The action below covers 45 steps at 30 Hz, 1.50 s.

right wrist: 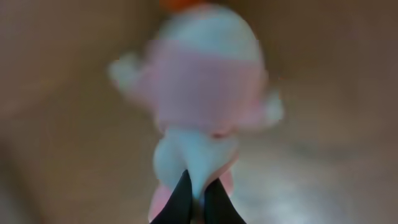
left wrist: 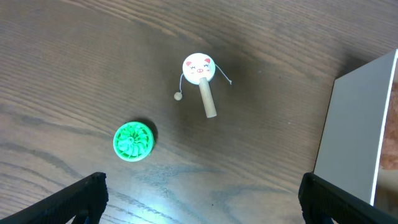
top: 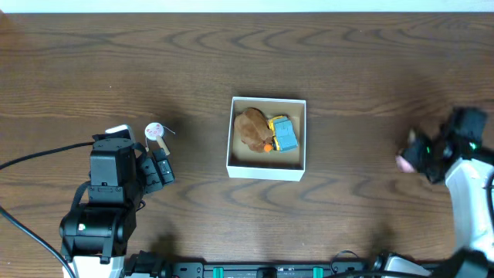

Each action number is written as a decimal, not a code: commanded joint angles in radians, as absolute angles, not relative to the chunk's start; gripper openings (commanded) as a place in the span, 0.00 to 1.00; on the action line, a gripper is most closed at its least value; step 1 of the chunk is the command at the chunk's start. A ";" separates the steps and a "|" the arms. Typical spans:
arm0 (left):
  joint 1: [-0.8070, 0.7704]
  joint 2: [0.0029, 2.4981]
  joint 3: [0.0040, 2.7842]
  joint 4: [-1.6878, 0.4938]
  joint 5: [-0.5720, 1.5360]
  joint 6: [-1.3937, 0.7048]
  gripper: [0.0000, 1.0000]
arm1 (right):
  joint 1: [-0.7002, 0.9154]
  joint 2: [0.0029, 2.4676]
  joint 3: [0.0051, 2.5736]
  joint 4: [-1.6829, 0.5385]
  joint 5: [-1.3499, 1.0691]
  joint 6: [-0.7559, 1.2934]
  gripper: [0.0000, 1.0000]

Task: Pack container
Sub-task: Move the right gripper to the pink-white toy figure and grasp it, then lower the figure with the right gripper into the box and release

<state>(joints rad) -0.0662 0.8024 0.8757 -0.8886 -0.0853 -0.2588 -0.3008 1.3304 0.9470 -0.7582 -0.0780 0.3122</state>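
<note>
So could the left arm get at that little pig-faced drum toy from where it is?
Probably yes. The left end effector is open and close to the pig-faced drum, which lies uncovered. The green disc and the container sit apart from it, so nothing seems to block the way.

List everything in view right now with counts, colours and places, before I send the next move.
square white-walled cardboard container: 1, white walls, brown inside, table centre
brown plush toy: 1, brown, inside the container, left part
blue and yellow toy: 1, inside the container, against the plush
pig-faced rattle drum with wooden handle: 1, white and tan, on the table left of the container
green round toy: 1, green, on the table near the drum
pink and white toy: 1, blurred, held at the table's right side
dark wooden table: 1, brown
left gripper: 1, black, open, by the drum
right gripper: 1, black, shut on the pink and white toy
</note>
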 commanded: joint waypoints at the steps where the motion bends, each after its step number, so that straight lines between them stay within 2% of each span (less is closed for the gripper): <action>1: -0.062 0.803 0.892 -0.890 -0.087 -0.265 0.98 | -0.139 1.264 1.060 -0.772 -0.177 0.114 0.01; 7: -0.062 0.802 0.892 -0.890 -0.087 -0.265 0.98 | 0.169 1.257 1.122 -0.746 -0.176 -0.064 0.01; 14: -0.062 0.802 0.892 -0.891 -0.087 -0.265 0.98 | 0.387 1.323 1.122 -0.678 -0.154 -0.170 0.01; 21: -0.062 0.802 0.892 -0.891 -0.087 -0.265 0.98 | 0.489 1.436 1.122 -0.654 -0.154 -0.174 0.01; 31: -0.062 0.802 0.892 -0.891 -0.087 -0.265 0.98 | 0.548 1.551 1.119 -0.689 -0.154 -0.173 0.03; 33: -0.062 0.802 0.892 -0.891 -0.087 -0.265 0.98 | 0.551 1.564 1.119 -0.688 -0.154 -0.173 0.13; 35: -0.062 0.802 0.892 -0.891 -0.087 -0.265 0.98 | 0.551 1.568 1.119 -0.690 -0.154 -0.173 0.19; 37: -0.062 0.802 0.892 -0.894 -0.087 -0.265 0.98 | 0.551 1.568 1.119 -0.691 -0.154 -0.173 0.33; 43: -0.062 0.802 0.892 -0.894 -0.087 -0.265 0.98 | 0.551 1.567 1.119 -0.679 -0.154 -0.173 0.53; 45: -0.062 0.802 0.892 -0.894 -0.087 -0.265 0.98 | 0.550 1.562 1.121 -0.665 -0.153 -0.173 0.53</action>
